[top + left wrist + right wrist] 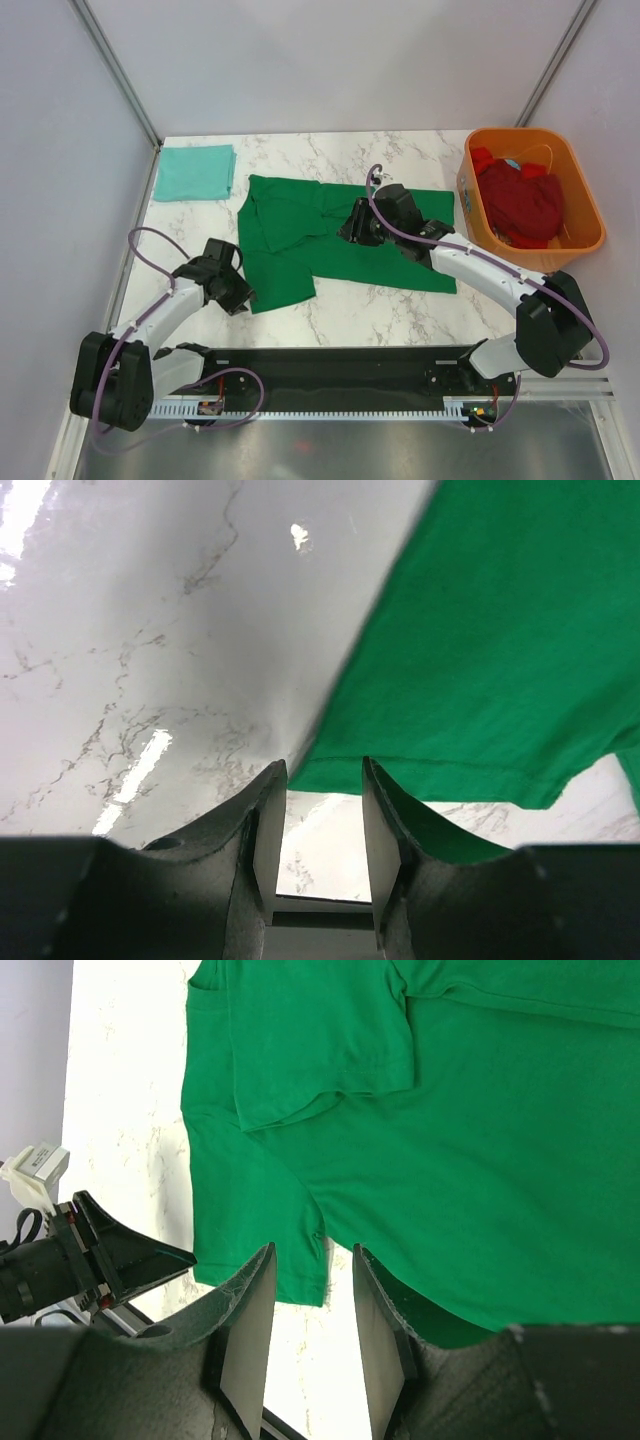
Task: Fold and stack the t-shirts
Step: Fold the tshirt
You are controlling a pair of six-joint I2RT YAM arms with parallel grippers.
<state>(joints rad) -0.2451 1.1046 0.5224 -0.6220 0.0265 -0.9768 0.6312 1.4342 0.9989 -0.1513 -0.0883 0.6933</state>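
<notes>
A dark green t-shirt (pixel 330 240) lies partly folded in the middle of the marble table, one sleeve folded in over its body. My left gripper (pixel 243 292) is open and empty at the shirt's near-left corner; in the left wrist view (pixel 324 780) the hem corner (pixel 335 776) lies right at the tips. My right gripper (pixel 355 226) is open and empty, hovering over the middle of the shirt (pixel 480 1160); its tips (pixel 312 1262) are over the body, by the end of the folded-in sleeve. A pale teal t-shirt (pixel 195 172) lies folded at the back left. Dark red t-shirts (pixel 522 200) lie bunched in the tub.
An orange plastic tub (pixel 580 190) stands at the back right corner of the table. White walls and metal posts close in the table on the left, back and right. A black rail (pixel 330 365) runs along the near edge between the arm bases. Bare marble (pixel 150 660) lies left of the green shirt.
</notes>
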